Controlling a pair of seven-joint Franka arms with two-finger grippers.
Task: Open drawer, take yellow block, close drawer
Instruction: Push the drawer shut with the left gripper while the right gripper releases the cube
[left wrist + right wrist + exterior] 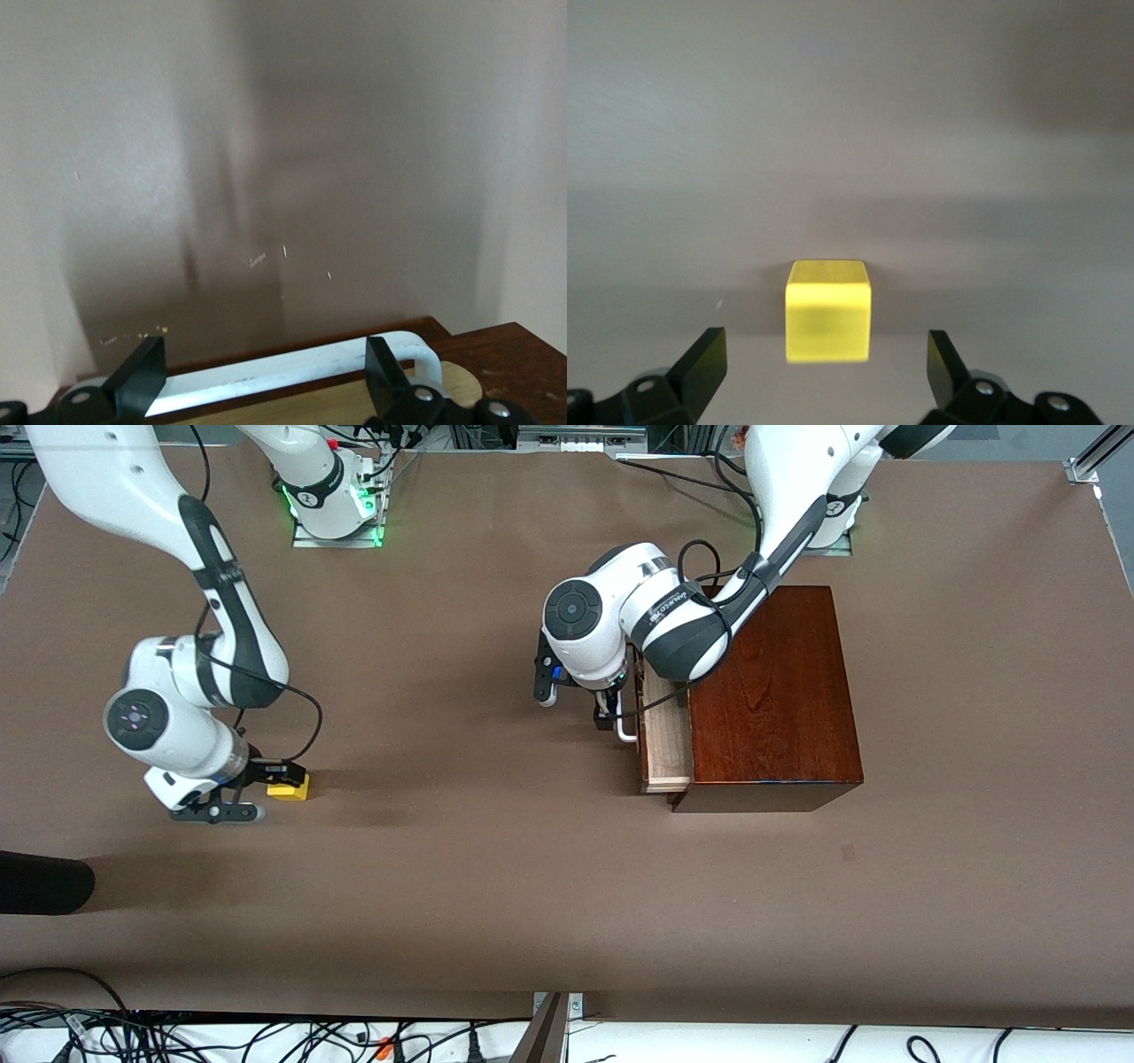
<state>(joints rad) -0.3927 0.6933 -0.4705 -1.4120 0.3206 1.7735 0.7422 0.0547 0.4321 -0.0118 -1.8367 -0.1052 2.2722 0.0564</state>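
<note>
Yellow block (pixel 828 310): resting on the tabletop (pixel 496 868) toward the right arm's end, between the spread fingers of the right gripper (pixel 270 788), released, fingers clear of its sides. Drawer (pixel 666 744): pulled partly out of the mahogany box (pixel 775 700). Left gripper (pixel 266 385): fingers spread, straddling the white handle (pixel 292 370) without clamping it.

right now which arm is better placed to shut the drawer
Left. Its tool is open at the white handle of the part-open drawer. The right tool is open by the yellow block, which sits on the table at the right arm's end.
</note>
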